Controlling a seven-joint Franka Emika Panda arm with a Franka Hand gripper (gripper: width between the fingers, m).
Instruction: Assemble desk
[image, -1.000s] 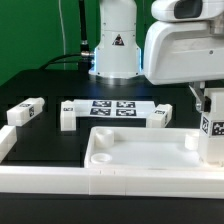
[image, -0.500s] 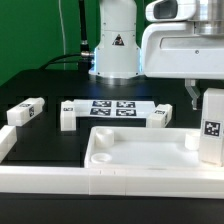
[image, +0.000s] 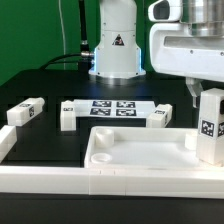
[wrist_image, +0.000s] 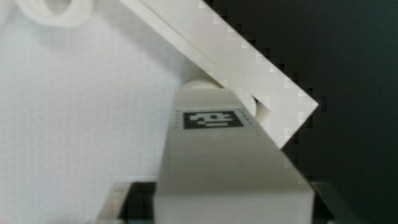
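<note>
- Three loose legs (image: 25, 111) (image: 68, 114) (image: 160, 117) lie on the desk (image: 55, 85) beyond the tabletop (image: 140, 131): two at the ends of the marker board (image: 112, 107), one further toward the exterior view's left.
- Tabletop sits just behind the front border rail (image: 110, 185); open desk remains at the exterior view's left.
- Arm (image: 190, 40) reaches down at the exterior view's right.
- Tool (image: 207, 92) is clamped on the fourth leg (image: 210, 128), held upright at the tabletop's right corner; contact with the rim cannot be judged.

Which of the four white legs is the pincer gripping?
The leg at the exterior view's right, standing upright at the tabletop's corner, clamped in the pincer; the other three rest loose on the table behind.
</note>
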